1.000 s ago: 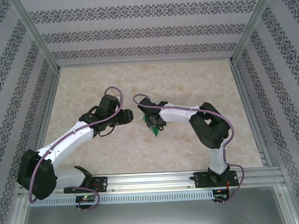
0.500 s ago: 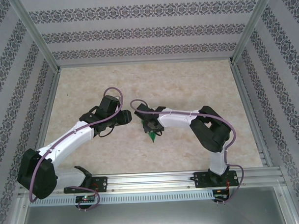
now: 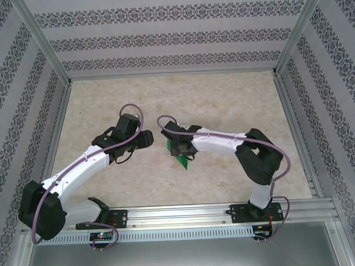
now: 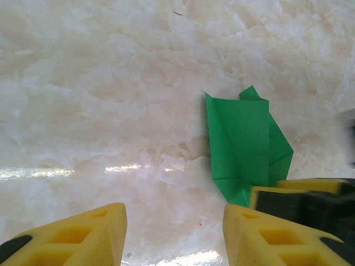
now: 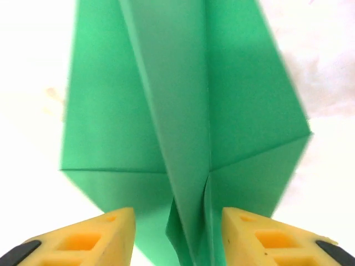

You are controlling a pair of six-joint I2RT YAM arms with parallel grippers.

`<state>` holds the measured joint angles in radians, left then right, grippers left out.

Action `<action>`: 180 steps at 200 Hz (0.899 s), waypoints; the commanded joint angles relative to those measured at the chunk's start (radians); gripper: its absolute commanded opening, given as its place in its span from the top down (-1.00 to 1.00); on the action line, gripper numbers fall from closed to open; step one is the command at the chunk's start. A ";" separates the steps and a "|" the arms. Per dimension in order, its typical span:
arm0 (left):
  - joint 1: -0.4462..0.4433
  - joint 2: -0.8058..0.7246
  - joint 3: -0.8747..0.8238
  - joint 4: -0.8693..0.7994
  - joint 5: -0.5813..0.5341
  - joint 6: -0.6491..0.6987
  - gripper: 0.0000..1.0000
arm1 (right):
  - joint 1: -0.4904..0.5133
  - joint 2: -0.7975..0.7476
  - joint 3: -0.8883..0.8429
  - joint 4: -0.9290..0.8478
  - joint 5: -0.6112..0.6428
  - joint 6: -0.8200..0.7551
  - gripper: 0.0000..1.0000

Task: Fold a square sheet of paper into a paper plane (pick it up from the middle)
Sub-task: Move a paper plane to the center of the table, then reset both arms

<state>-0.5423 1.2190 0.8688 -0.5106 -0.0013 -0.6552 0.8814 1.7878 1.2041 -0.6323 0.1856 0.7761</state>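
Green paper (image 4: 244, 144) lies in the middle of the surface (image 3: 223, 102), already folded into a pointed, creased shape. By my reckoning the body is done and the wings are folded out too. The right pincer (image 5: 177, 217) hangs low over it, jaws apart either side of the raised centre fold (gripping nothing). The left pincer (image 4: 175, 221) hovers just beside, half open and empty, with both arms reaching inward.

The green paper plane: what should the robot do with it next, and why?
Probably draw the right claw back from the raised middle fold of the paper plane: its fingers stand open either side of that ridge. The left claw hangs open beside the plane, holding nothing.
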 commanded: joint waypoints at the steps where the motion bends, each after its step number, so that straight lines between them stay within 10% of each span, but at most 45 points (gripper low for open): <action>1: 0.013 -0.044 0.031 -0.033 -0.067 0.021 -0.01 | -0.004 -0.143 0.035 -0.019 0.059 -0.052 -0.06; 45: 0.014 -0.082 0.035 -0.047 -0.136 0.044 -0.05 | -0.012 -0.343 0.024 -0.035 0.234 -0.105 -0.31; 134: 0.017 -0.173 -0.009 -0.057 -0.562 0.112 -1.00 | -0.310 -0.731 -0.465 0.386 0.699 -0.513 -0.96; 180: 0.092 -0.114 -0.028 -0.023 -0.732 0.176 -1.00 | -0.583 -0.670 -0.623 0.624 0.458 -0.678 -0.96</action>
<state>-0.5007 1.0683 0.8612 -0.5472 -0.5831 -0.5415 0.3916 1.0901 0.6662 -0.2634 0.7502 0.2573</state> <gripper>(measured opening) 0.999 0.980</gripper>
